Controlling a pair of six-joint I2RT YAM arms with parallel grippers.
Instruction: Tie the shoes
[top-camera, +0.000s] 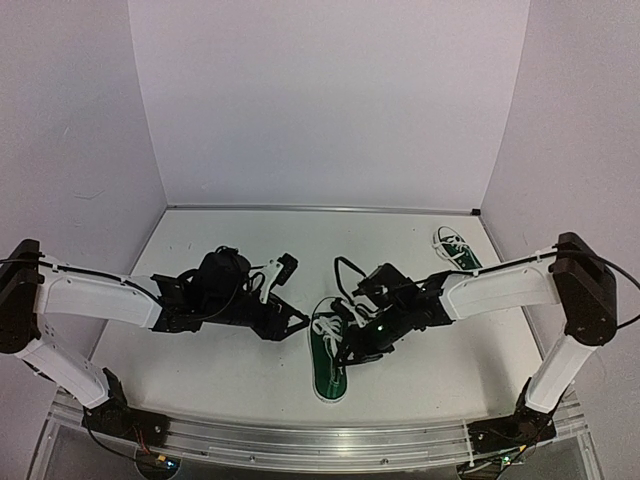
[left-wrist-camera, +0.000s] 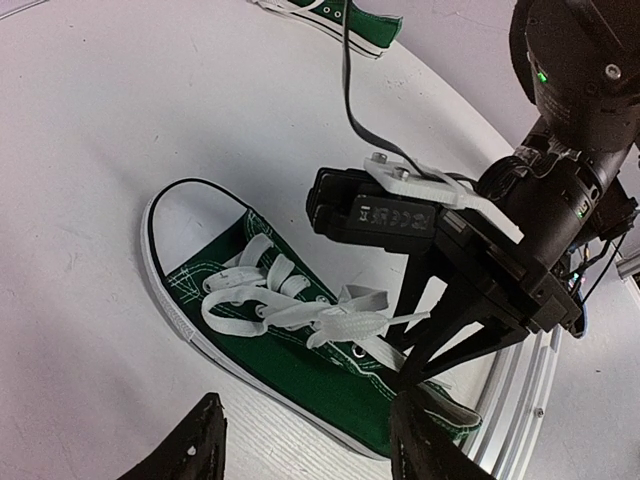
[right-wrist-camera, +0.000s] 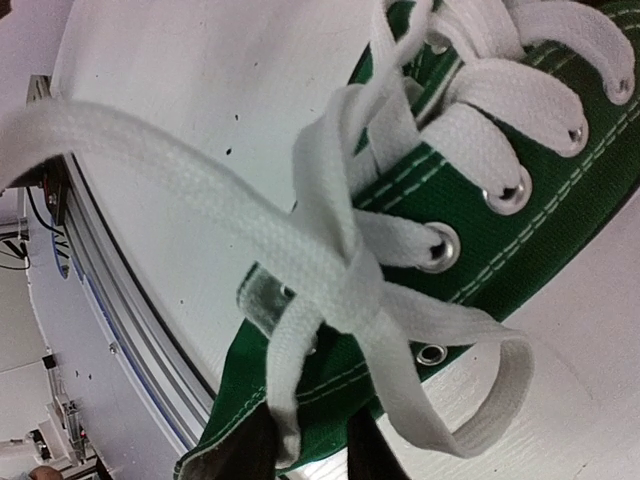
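One green shoe (top-camera: 327, 365) lies near the table's front edge, with its white toe cap toward the far side in the left wrist view. Its white laces (left-wrist-camera: 300, 315) are loosely crossed over the tongue. My right gripper (top-camera: 352, 345) hangs over its heel end. In the right wrist view the jaws (right-wrist-camera: 308, 450) stand narrowly apart around a loose lace end (right-wrist-camera: 285, 420), which lies against one finger. My left gripper (top-camera: 290, 322) is just left of the shoe (left-wrist-camera: 300, 370), open (left-wrist-camera: 315, 445) and holding nothing. The second shoe (top-camera: 455, 248) lies at the far right.
An aluminium rail (top-camera: 320, 440) runs along the near edge, close to the shoe's heel (left-wrist-camera: 520, 390). White walls enclose the table on three sides. A black cable (left-wrist-camera: 350, 100) loops above the right wrist, and the right gripper (left-wrist-camera: 415, 355) stands close to my left fingers.
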